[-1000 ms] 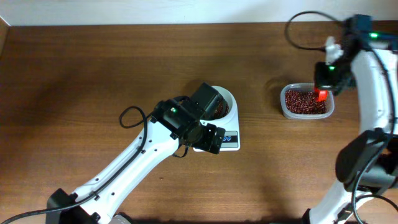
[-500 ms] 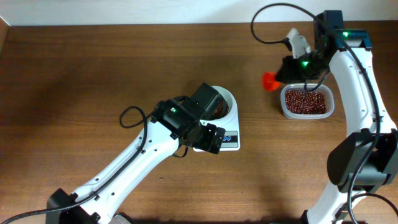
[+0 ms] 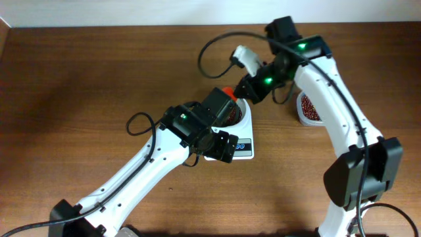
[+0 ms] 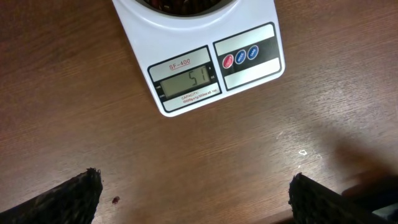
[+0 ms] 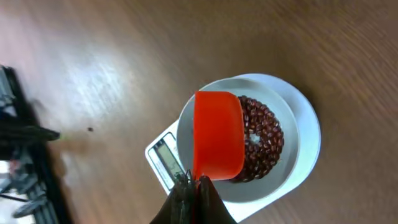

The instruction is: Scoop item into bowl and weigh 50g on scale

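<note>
Fingers (image 5: 180, 202) of my right gripper (image 5: 196, 186) are pressed onto the near end of the orange scoop (image 5: 217, 134), at the bottom centre of the right wrist view. Below is a brown wooden table (image 3: 79, 79), with a pale wall (image 3: 131, 12) along the overhead's top edge. The scoop's long axis runs straight up the frame, its cup over the left half of the white bowl (image 5: 291, 163). Dark red beans (image 5: 261, 140) are heaped in that bowl, which sits on the scale (image 4: 140, 37). The scale's display (image 4: 186, 81) faces the lower frame and reads 51. My left gripper (image 4: 193, 199) is spread wide
</note>
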### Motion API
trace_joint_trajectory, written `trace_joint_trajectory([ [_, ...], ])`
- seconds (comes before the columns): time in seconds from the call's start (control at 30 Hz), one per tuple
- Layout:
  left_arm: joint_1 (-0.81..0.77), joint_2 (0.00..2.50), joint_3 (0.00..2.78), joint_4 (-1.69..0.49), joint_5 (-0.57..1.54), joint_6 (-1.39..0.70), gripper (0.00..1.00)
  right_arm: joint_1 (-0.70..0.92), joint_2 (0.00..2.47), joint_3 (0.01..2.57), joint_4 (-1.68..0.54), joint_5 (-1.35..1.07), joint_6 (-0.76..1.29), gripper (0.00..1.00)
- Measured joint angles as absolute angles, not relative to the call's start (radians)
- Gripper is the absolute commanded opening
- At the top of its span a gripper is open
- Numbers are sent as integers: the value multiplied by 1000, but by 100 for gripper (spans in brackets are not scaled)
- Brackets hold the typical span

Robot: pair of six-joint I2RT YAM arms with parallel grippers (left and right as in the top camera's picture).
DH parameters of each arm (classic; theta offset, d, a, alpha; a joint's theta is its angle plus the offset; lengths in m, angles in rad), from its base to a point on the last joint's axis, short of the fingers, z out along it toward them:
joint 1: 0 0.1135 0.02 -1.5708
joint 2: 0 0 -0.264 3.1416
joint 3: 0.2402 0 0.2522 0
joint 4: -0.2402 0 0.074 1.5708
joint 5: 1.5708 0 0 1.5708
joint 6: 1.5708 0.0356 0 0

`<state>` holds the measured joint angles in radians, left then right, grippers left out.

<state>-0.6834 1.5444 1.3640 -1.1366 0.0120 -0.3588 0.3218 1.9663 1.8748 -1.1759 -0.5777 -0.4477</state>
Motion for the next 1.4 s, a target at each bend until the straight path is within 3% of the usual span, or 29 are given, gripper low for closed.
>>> trace_joint_trajectory([
  [0.7,-683,1544,1364,-1137,12,-359,99,368,2077,1813,-1076,-424,-448,4],
  [1.2,-683,1544,1364,-1137,12,-359,99,355,2075,1781,-1131,-569,-426,4],
  [1.4,-683,1544,1364,-1137,12,-359,99,212,2081,1776,-1136,-803,-414,4],
])
